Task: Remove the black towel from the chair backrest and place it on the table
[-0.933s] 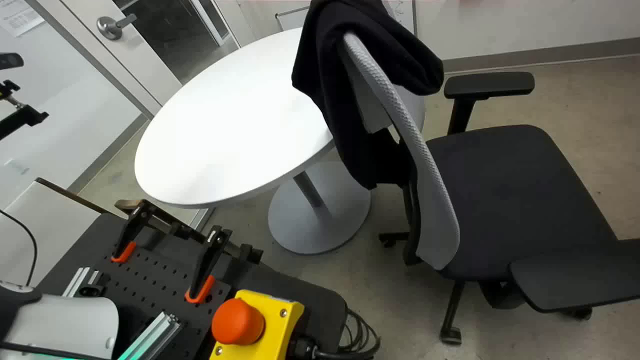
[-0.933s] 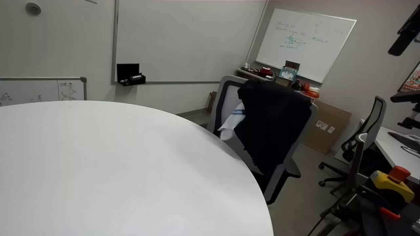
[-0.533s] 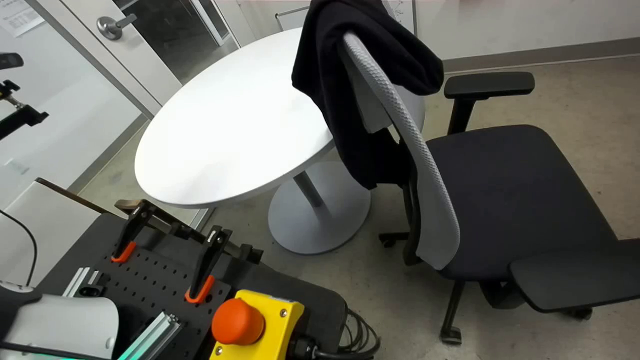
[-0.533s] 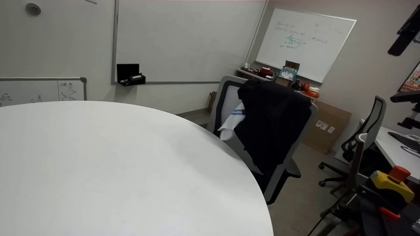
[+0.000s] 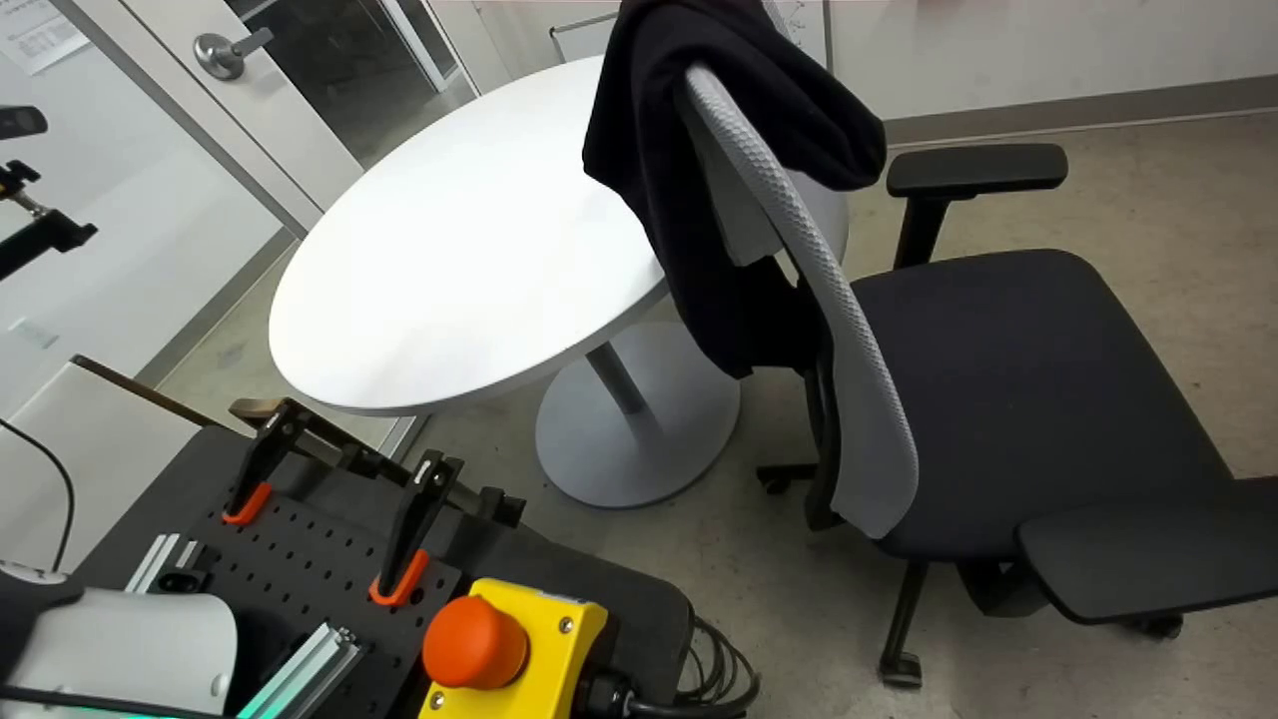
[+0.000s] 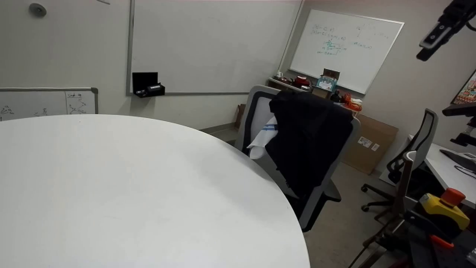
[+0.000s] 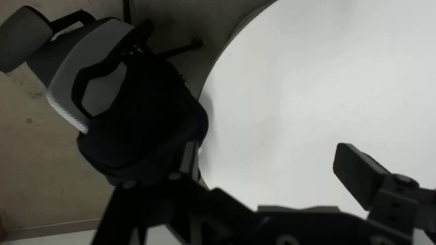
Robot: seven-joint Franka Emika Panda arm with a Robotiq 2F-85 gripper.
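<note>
Half a second on, swung farther in from the top right of an exterior view with the gripper [image 7: 266, 148], bringing one of its fingers [image 6: 436, 39] more plainly into sight. Set with jaws wide apart in the wrist view, holding nothing. Well apart, in that exterior view, from the black towel [image 6: 308, 141]. See no change in the towel itself: draped over the top of the chair backrest [image 5: 859, 399], hanging down the side toward the round white counter [image 5: 469, 260], just beside its rim. Suggests an approach barely begun, with both removal and placing left to do. Likely calls next for coming down onto the folded top and pinching deep, then lifting clear before carrying across. Could slip from a shallow pinch, being soft, or tug the backrest along if snagged. Watch too for the white cloth with blue stripes [image 6: 262, 142] beside the towel; cannot tell whether separate.
</note>
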